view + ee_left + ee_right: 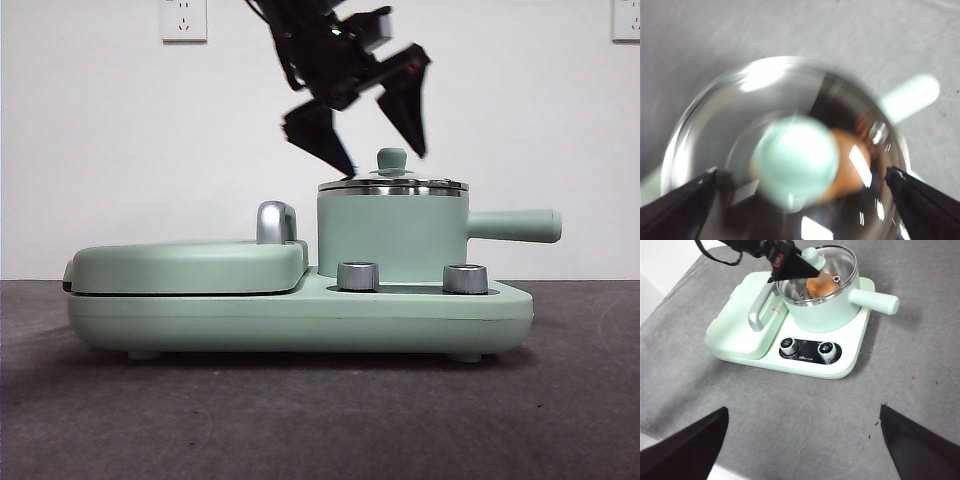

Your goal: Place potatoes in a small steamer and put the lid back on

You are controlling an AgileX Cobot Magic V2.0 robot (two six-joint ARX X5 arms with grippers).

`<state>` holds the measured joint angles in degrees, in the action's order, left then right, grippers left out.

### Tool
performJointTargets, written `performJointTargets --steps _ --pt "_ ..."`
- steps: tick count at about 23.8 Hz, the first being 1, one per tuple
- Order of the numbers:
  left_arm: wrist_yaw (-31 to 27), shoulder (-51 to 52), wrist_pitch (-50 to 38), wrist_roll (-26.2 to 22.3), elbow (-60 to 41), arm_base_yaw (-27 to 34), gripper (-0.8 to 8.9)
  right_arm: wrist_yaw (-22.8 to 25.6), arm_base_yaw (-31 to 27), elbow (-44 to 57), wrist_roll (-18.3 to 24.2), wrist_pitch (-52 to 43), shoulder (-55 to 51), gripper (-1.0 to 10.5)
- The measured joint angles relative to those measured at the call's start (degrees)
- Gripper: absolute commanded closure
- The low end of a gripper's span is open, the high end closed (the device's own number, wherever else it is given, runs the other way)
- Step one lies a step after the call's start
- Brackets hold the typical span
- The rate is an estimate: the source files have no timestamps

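Hovering over the lid (392, 184), left gripper (372, 128) jaws apart; glass probably heavy, slippery, fragile, so gripping its knob (796, 159).

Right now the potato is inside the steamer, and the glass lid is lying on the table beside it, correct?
Not quite. The potato is inside the steamer, but the lid sits on the steamer's rim, as the front view shows, with the left gripper open above it.
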<state>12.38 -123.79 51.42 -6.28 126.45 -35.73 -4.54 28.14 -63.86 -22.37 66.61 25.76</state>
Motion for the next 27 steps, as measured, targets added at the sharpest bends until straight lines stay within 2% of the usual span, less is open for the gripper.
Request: performJointTargets --steps 5,9,14,21,27 --pt "0.0 12.7 12.4 3.1 0.0 2.4 2.2 -0.4 0.0 0.0 0.1 0.0 0.0 4.7" --pt "0.0 24.4 18.9 5.0 -0.9 2.7 2.21 -4.4 0.0 0.0 3.0 -0.2 0.2 4.7" --pt "1.1 40.0 18.7 5.5 -16.2 2.5 2.21 -6.0 0.0 0.0 7.1 -0.5 1.4 4.7" --pt "1.1 58.9 12.2 6.0 -40.8 2.3 2.21 -6.3 0.0 0.0 11.1 -5.4 4.7 4.7" --pt "1.1 72.5 6.7 6.9 -53.3 2.3 2.26 -6.4 0.0 0.0 12.7 -9.3 7.7 4.7"
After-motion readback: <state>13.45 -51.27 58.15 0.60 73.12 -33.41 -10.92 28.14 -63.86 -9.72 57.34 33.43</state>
